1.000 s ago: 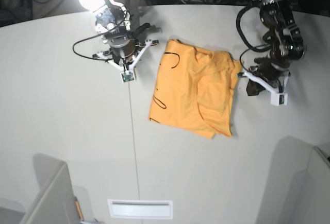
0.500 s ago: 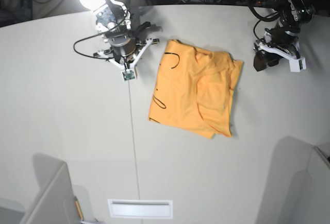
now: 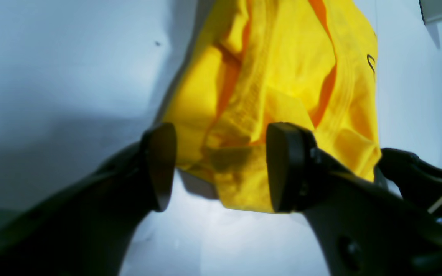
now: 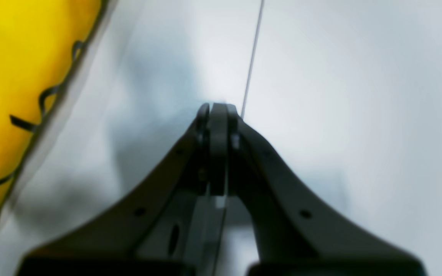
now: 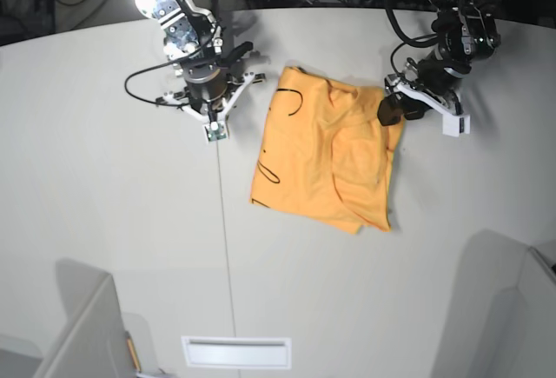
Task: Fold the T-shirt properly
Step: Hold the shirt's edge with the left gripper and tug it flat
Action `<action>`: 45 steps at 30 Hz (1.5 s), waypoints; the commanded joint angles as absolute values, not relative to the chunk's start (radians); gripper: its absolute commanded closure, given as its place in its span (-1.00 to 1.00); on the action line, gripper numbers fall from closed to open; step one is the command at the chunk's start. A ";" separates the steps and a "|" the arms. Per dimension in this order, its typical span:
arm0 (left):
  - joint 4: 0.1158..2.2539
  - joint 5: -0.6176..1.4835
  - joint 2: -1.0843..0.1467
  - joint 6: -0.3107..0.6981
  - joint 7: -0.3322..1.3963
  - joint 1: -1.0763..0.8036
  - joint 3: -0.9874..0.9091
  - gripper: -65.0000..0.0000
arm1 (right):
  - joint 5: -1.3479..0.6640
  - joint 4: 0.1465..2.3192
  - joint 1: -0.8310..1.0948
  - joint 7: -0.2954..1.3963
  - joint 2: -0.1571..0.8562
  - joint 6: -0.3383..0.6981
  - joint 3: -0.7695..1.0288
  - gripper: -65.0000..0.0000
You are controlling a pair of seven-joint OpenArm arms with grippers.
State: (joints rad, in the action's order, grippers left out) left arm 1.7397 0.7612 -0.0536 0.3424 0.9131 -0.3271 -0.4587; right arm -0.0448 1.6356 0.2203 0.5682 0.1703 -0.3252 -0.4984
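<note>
Two arms sit over my pale table (image 5: 104,222), and I read the base view from its left edge across. First comes the right gripper (image 5: 211,120), which hangs above the bare tabletop just beside the thin seam line (image 5: 228,256) that runs toward the near edge. On its wrist camera I see the right gripper's fingers (image 4: 218,126) pressed flat together with nothing between them, and the shirt's edge with its black scribble print (image 4: 40,103) lies off to one side, apart from the tips.

Next is the T-shirt (image 5: 326,156), light orange, lying roughly folded near the middle of the table toward the far side, with layers overlapping and thin black lines showing on its left part.

Last, at the shirt's upper right corner, is the left gripper (image 5: 393,110). From its wrist camera I see the left gripper (image 3: 221,166) with its two dark pads (image 3: 286,166) standing apart, and a bunched corner of the T-shirt (image 3: 282,69) lies between them. I cannot tell whether either pad touches the cloth.
</note>
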 commanded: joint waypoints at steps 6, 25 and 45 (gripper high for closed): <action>1.762 0.780 -0.058 0.349 0.898 -0.321 -0.423 0.03 | -0.062 1.630 0.228 0.602 0.173 -0.328 -0.498 1.00; 1.673 0.777 -0.058 0.344 0.898 -0.277 -0.427 0.05 | -0.062 1.632 0.223 0.602 0.173 -0.328 -0.493 1.00; 1.673 0.780 -0.058 0.344 0.898 -0.274 -0.427 0.07 | -0.062 1.632 0.220 0.602 0.173 -0.328 -0.493 1.00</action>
